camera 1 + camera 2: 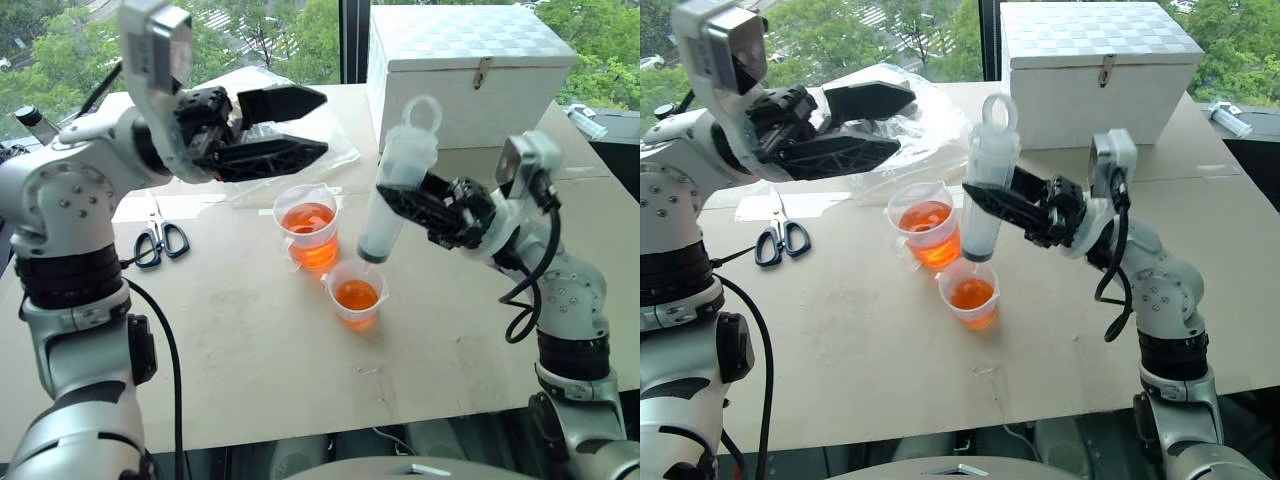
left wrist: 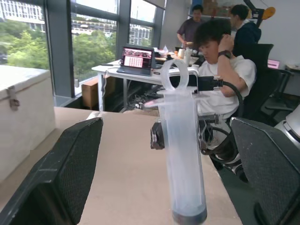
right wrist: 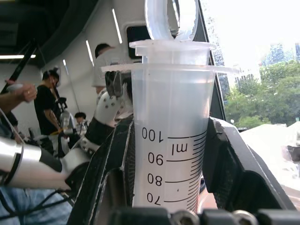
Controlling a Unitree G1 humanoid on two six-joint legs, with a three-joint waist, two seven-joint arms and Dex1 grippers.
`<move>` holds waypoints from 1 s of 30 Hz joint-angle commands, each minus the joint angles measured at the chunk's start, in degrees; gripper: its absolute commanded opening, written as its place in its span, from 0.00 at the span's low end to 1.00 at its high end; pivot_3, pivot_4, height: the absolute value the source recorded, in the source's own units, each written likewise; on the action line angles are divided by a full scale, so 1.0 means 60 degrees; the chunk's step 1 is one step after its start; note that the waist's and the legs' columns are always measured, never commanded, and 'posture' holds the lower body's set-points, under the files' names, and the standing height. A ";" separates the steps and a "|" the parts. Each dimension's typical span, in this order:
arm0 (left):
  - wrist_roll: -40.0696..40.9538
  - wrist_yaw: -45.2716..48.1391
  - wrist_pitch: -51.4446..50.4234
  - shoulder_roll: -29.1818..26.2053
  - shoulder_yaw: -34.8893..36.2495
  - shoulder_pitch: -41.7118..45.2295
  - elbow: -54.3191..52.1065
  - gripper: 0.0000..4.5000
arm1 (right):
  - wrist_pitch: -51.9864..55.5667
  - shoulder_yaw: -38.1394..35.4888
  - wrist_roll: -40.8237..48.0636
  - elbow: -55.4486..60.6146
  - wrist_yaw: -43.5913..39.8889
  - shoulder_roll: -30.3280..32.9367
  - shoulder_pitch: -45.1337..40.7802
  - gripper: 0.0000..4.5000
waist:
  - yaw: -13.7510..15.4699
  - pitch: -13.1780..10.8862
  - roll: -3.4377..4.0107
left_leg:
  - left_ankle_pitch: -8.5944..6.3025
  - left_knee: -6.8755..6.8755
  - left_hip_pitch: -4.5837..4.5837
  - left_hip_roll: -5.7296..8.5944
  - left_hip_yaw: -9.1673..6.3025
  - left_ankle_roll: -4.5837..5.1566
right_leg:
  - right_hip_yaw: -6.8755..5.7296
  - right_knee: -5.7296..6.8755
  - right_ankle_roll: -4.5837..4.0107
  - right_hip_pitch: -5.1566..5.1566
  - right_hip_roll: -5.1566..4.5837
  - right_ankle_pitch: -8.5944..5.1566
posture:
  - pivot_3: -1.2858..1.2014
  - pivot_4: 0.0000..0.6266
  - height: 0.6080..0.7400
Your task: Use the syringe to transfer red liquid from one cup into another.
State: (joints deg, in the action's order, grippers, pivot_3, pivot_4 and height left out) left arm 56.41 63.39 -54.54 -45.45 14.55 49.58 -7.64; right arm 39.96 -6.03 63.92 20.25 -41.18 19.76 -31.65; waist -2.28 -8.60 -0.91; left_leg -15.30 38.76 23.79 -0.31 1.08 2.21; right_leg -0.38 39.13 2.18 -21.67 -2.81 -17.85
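I have the right gripper (image 1: 400, 205) clamped around the barrel of the syringe (image 1: 398, 185), its 2 black fingers closed on either side of the clear tube just below the flange. The syringe stands nearly upright in the air, ring end of the white plunger at the top and the dark stopper pushed down to the bottom of the barrel, so the barrel looks empty of red liquid. Its lower end hangs just above and beside the shorter cup (image 1: 357, 293), on the far side of it, not touching. That shorter cup sits on the brown tabletop (image 1: 260, 360) with orange-red liquid (image 1: 356, 295) in its bottom. Right beside it, toward my left and a little farther away, stands the taller cup (image 1: 308, 228) with the pouring lip, also holding red liquid; the 2 cups are close to touching, though I cannot tell whether they do. My left gripper (image 1: 300, 125) is held up in the air, well apart from the syringe, jaws spread wide and holding nothing, pointing across toward the right arm. Scissors (image 1: 158, 238) with dark handles lie on the table to my left, a crumpled clear plastic bag (image 1: 250, 150) lies behind the cups, and a white box (image 1: 470, 70) sits at the far edge.
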 commanded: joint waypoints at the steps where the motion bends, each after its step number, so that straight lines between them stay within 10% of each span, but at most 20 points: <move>1: 0.0002 -0.1014 -0.0402 -0.0851 0.0895 -0.0819 -0.0939 0.99 | 0.1577 -0.1051 0.1666 0.0000 0.1226 0.1451 -0.0434 0.34 | 0.0008 -0.0001 0.0001 | 0.0000 0.0000 0.0001 0.0000 -0.0001 0.0000 | -0.0003 -0.0002 0.0000 0.0000 0.0000 0.0000 | 0.52 0.24 1.00; 8: 0.0124 -0.1627 -0.0916 -0.1810 0.2860 -0.4960 -0.3066 0.99 | 0.3870 0.0186 -0.0236 -0.0362 0.0849 0.5396 -0.0001 0.34 | 0.0060 0.0001 -0.0004 | -0.0001 -0.0039 0.0002 0.0000 0.0011 0.0002 | 0.0005 -0.0035 -0.0002 0.0001 -0.0011 -0.0001 | 0.52 0.24 1.00; 18: -0.2016 -0.1721 0.1696 -0.0161 0.4208 -1.0556 -0.4558 0.99 | 0.4579 0.2868 -0.3547 -0.2259 0.1622 0.4801 -0.0978 0.34 | 0.0225 0.0002 -0.0005 | -0.0003 -0.0055 -0.0006 -0.0008 0.0028 0.0005 | 0.0024 -0.0040 -0.0007 -0.0005 -0.0015 -0.0003 | 0.52 0.24 1.00; 25: -0.3177 -0.2082 0.3232 0.0651 0.3568 -1.1387 -0.4300 1.00 | 0.2854 0.2245 -0.4351 -0.2318 0.0267 0.4955 -0.0185 0.99 | 0.0391 0.0016 -0.0019 | -0.0017 -0.0054 0.0002 -0.0001 0.0029 0.0027 | 0.0011 -0.0047 -0.0007 -0.0001 -0.0036 -0.0002 | 0.52 0.24 1.00; 30: -0.3262 -0.2567 0.3313 0.0908 0.3174 -1.1621 -0.4539 1.00 | 0.0736 -0.0182 -0.3907 -0.1226 -0.1308 0.5264 0.2167 0.99 | 0.0416 0.0017 -0.0017 | -0.0019 -0.0063 0.0006 -0.0002 0.0026 0.0029 | 0.0008 -0.0059 -0.0006 0.0000 -0.0037 -0.0002 | 0.52 0.24 1.00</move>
State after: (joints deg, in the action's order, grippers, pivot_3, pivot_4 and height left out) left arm 36.49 49.34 -35.65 -40.78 33.68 -20.15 -32.89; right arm 50.84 0.35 39.16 9.62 -44.81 50.73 -22.75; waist 0.22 -8.50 -1.01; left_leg -15.42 38.38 23.82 -0.32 1.23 2.39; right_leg -0.34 38.78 2.14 -21.65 -3.03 -17.86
